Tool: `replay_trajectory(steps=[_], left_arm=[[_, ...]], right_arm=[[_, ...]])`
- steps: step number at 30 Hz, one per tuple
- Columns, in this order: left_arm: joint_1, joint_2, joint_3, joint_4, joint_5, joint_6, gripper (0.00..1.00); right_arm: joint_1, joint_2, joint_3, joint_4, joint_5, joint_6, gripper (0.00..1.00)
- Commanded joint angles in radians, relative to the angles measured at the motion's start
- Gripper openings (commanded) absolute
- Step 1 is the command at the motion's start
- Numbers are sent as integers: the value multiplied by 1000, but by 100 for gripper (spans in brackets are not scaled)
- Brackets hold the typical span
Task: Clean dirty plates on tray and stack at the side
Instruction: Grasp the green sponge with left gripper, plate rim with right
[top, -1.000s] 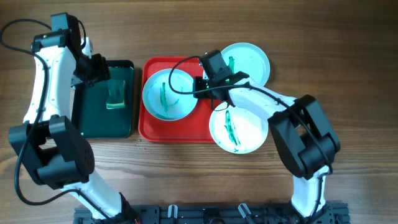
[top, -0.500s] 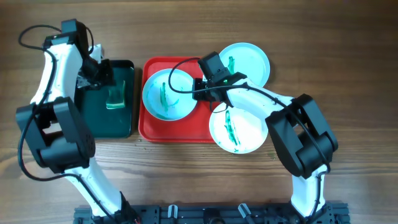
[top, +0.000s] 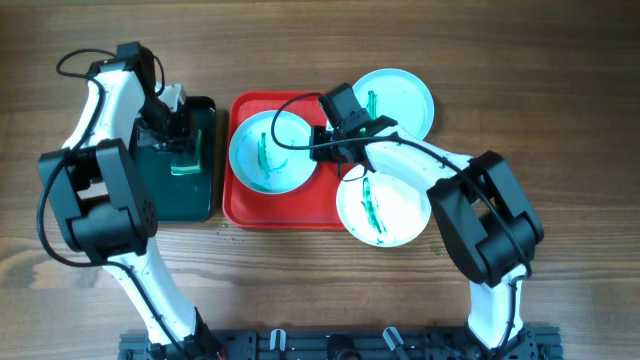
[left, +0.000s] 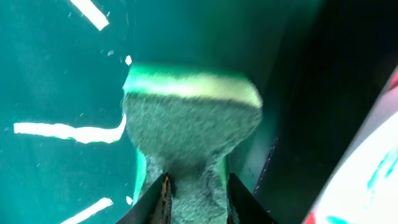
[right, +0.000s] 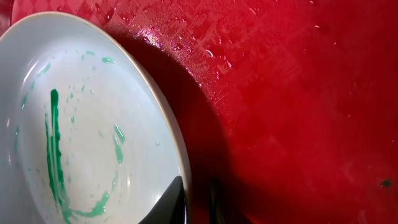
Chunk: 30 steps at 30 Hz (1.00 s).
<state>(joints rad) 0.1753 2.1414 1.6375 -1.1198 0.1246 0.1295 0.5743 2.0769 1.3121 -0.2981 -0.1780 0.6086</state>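
Observation:
Three pale plates carry green smears. One plate (top: 268, 150) sits on the left half of the red tray (top: 300, 205). A second plate (top: 402, 98) lies off the tray's top right corner, and a third (top: 385, 208) overlaps the tray's right edge. My right gripper (top: 320, 140) is shut on the rim of the tray's plate (right: 87, 137), one finger above and one below (right: 198, 202). My left gripper (top: 182, 135) is over the dark green tray (top: 165, 195), shut on the green sponge (left: 193, 127).
The dark green tray lies directly left of the red tray on the wooden table (top: 300, 290). The red tray's surface (right: 298, 93) is wet with droplets. A black rail (top: 330, 345) runs along the table's near edge.
My left arm has come down and slightly right to the sponge and closed on it. The right arm and the plates have not moved.

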Motion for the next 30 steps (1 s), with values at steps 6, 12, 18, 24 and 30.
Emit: replay_trajectory(steps=[6, 12, 18, 24, 30], left_arm=[[-7, 8, -116, 114, -40, 20, 24], [-7, 8, -131, 145, -40, 8, 4], [-7, -55, -54, 44, -39, -33, 4], [-8, -172, -16, -26, -28, -34, 4], [-9, -217, -16, -19, -26, -71, 4]], right_arm=[[-6, 27, 16, -2, -2, -4, 15], [-6, 27, 16, -6, -2, -4, 4], [-6, 27, 16, -36, 13, -38, 4], [-49, 25, 82, -183, -49, -108, 4], [-51, 25, 85, -189, -78, -159, 4]])
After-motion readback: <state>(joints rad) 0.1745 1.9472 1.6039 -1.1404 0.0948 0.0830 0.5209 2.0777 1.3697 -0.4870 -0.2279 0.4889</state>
